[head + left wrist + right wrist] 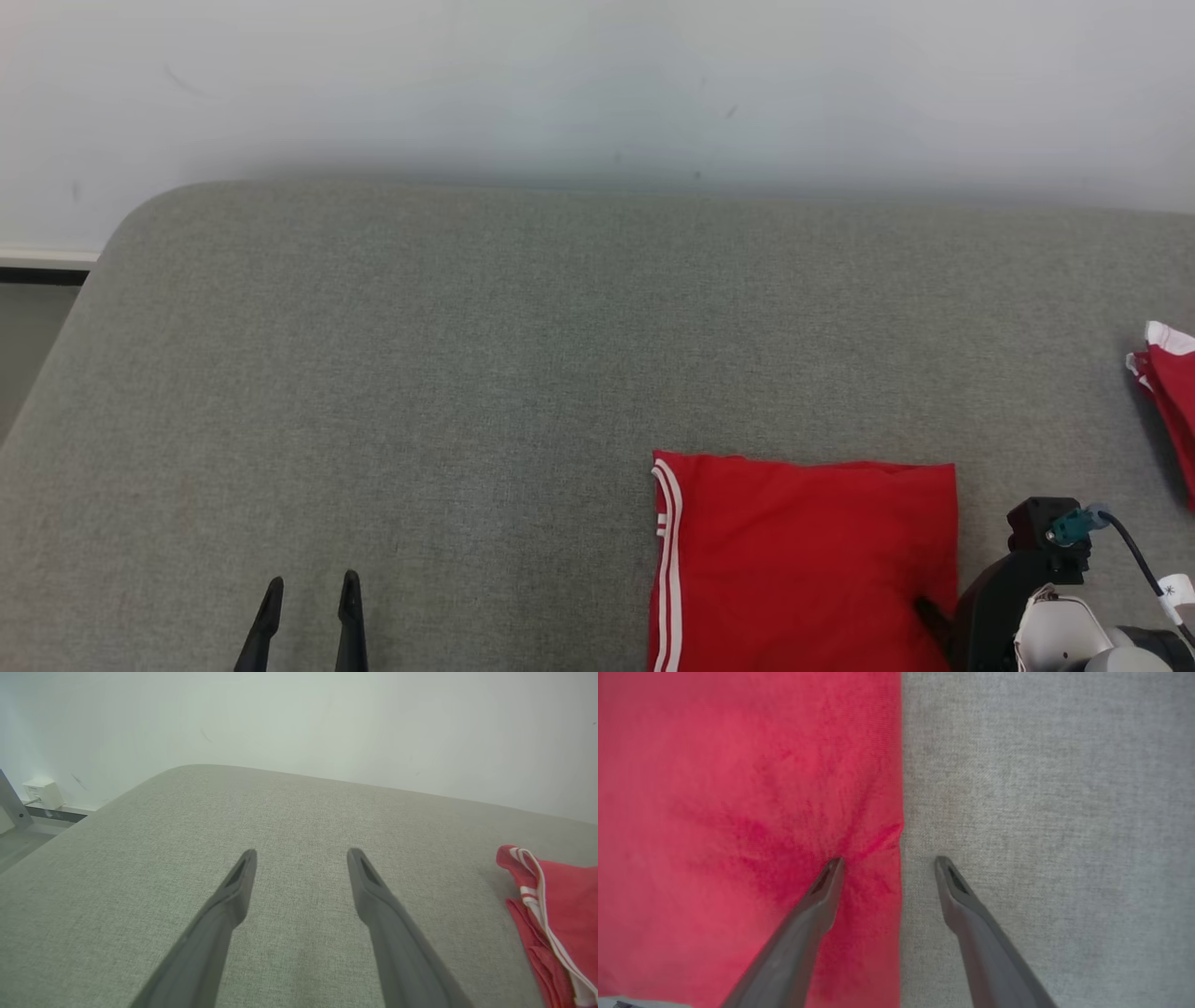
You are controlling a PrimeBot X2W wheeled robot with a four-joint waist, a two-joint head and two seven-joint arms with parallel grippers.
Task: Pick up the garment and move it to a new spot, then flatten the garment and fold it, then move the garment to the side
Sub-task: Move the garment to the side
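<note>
The right gripper (pixel 887 865), jaws spread, straddles the right edge of the folded red white-striped cloth garment (pixel 803 560), seemingly pressing it; the released left gripper (pixel 310 597) sits well apart.

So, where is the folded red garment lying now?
In the head view the red garment lies on the grey surface at the lower right, with the right gripper straddling its right edge, one fingertip pressing the cloth, the other on the surface.

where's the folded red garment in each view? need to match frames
Head view: folded red garment, lower right, white-striped edge on its left.
Left wrist view: right edge, stripes showing.
Right wrist view: left half, its straight edge between the open jaws.
Shared landmark: grey fabric surface under it.
</note>
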